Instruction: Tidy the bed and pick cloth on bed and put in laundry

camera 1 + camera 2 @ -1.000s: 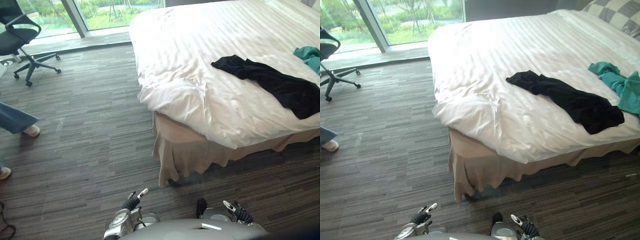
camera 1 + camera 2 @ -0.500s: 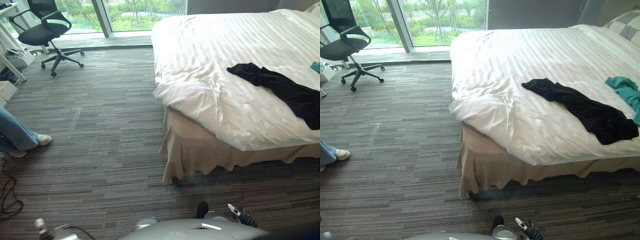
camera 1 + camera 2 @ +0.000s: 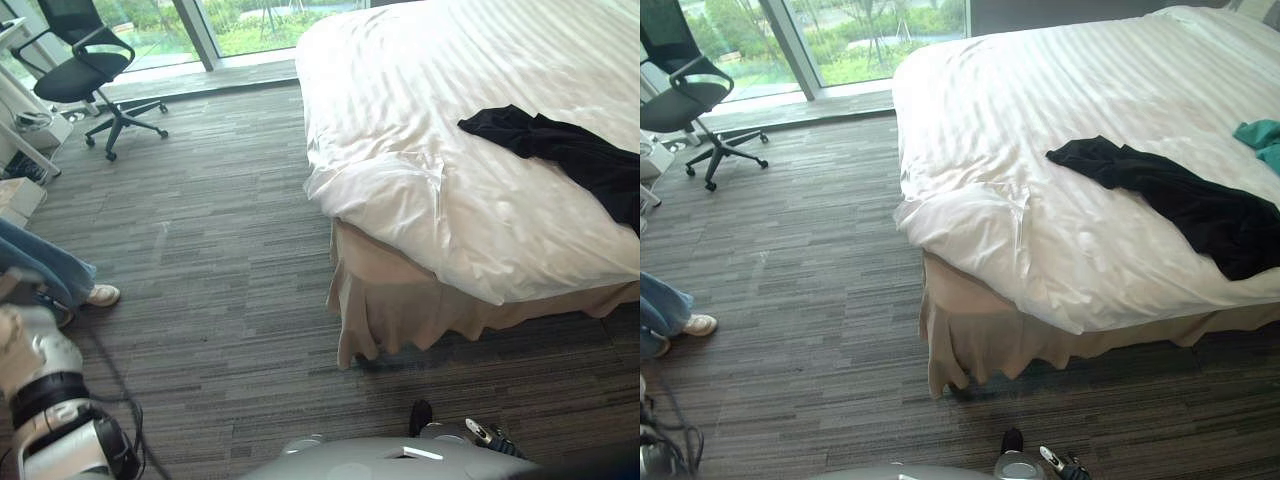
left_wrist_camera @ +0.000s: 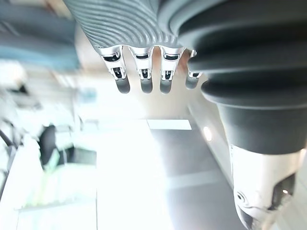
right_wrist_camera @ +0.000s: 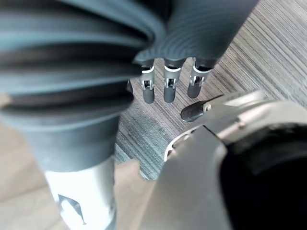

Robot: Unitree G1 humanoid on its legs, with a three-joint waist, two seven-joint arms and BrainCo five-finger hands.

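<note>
Camera shift aside, the left arm (image 3: 48, 400) is now rising at lower left, its left hand (image 4: 144, 79) raised, spread and empty, while the right hand (image 3: 484, 434) is staying low, relaxed and empty. A black cloth (image 3: 1170, 195) and a teal cloth (image 3: 1265, 135) are lying on the white bed (image 3: 1020, 110), well apart from both hands; an office chair (image 3: 85, 65) is standing by the window (image 3: 870, 30), a person's leg (image 3: 45, 265) showing on the carpet (image 3: 220, 250).
</note>
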